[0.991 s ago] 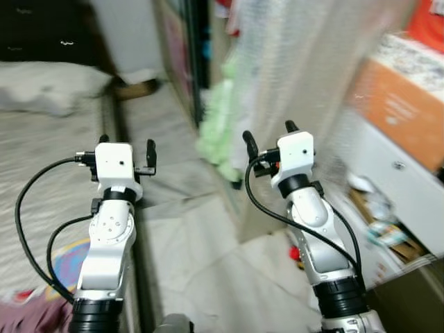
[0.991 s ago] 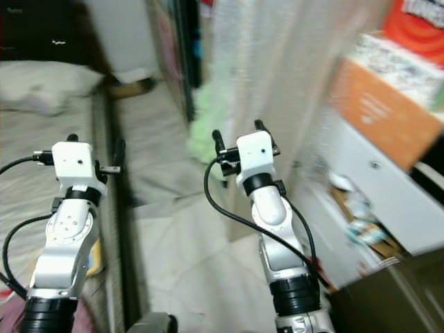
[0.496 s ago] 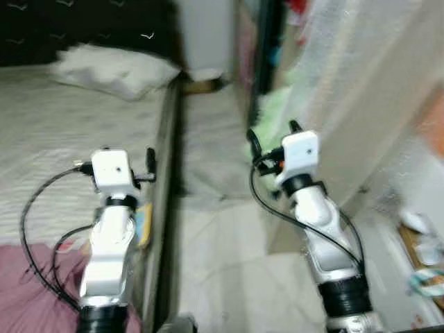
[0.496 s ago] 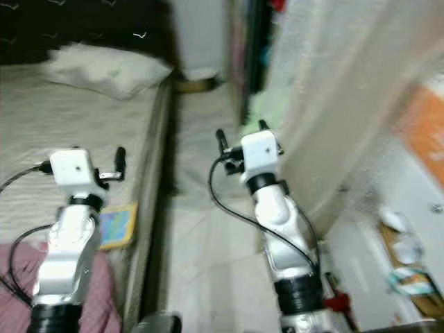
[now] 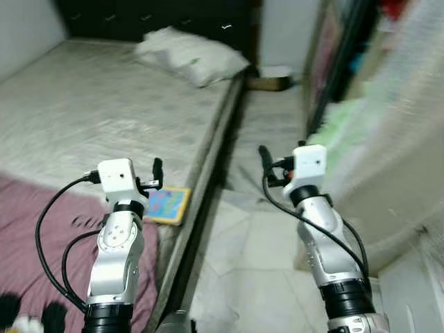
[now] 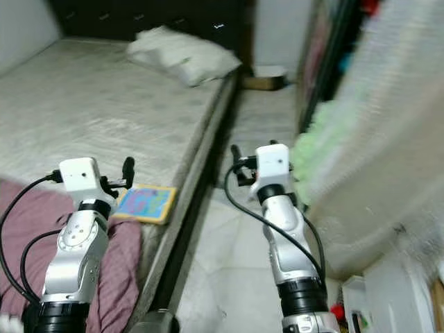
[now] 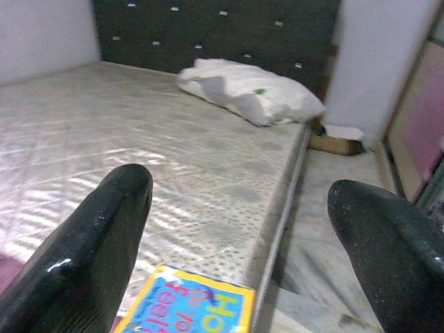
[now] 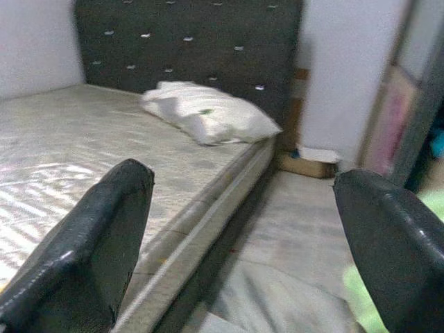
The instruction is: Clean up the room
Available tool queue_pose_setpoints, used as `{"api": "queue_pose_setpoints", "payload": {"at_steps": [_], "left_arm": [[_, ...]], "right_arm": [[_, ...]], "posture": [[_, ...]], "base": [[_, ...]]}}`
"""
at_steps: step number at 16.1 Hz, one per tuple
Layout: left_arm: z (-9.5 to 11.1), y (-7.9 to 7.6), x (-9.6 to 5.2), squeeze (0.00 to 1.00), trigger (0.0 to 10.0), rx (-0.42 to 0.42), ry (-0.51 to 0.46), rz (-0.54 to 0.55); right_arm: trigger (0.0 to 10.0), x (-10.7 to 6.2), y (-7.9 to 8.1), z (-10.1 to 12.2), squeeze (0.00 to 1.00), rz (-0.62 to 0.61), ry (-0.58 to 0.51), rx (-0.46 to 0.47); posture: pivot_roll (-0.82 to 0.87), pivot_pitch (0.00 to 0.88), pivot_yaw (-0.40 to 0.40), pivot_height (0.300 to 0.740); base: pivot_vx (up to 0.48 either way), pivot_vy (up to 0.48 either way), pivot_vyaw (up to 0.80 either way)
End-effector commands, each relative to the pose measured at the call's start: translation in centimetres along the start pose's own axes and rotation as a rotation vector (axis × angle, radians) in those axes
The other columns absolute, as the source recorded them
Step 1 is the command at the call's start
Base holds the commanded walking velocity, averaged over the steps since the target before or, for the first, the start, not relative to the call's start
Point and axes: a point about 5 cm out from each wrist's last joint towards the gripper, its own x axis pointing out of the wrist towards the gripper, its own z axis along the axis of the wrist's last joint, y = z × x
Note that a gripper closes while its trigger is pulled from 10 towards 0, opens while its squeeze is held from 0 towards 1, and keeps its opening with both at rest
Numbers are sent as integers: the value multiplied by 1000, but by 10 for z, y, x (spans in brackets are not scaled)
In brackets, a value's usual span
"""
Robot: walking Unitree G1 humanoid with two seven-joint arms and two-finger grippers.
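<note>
Left tool (image 7: 236, 236) wide open, empty, above the book (image 5: 165, 205) at the bed (image 5: 104, 118) edge. Right tool (image 8: 243, 236) wide open, empty, over the floor (image 5: 257, 243).

bed (image 5: 104, 104): bare grey mattress, on your left.
headboard (image 8: 187, 41): dark, tufted, at the far wall.
floor (image 5: 257, 229): pale tiles, running beside the bed.
wardrobe (image 5: 340, 62): blurred, on your right beyond the floor strip.
</note>
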Motion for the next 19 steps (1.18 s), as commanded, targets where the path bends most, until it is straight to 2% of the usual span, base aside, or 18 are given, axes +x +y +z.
{"api": "queue_pose_setpoints", "payload": {"at_steps": [1, 9, 19], "left_arm": [[-2, 5, 1, 0, 10000, 2, 13, 14], [2, 3, 1, 0, 10000, 25, -6, 2], [6, 1, 4, 0, 10000, 39, -21, -1]], "right_arm": [[10000, 3, 9, 4, 0, 35, -16, 10], [10000, 4, 17, 9, 0, 98, -52, -41], [10000, 6, 19, 11, 0, 119, -64, -52]], "posture": [[28, 0, -23, 740], [26, 0, -27, 740], [22, 0, -27, 740]], "base": [[0, 0, 800], [0, 0, 789], [0, 0, 783]]}}
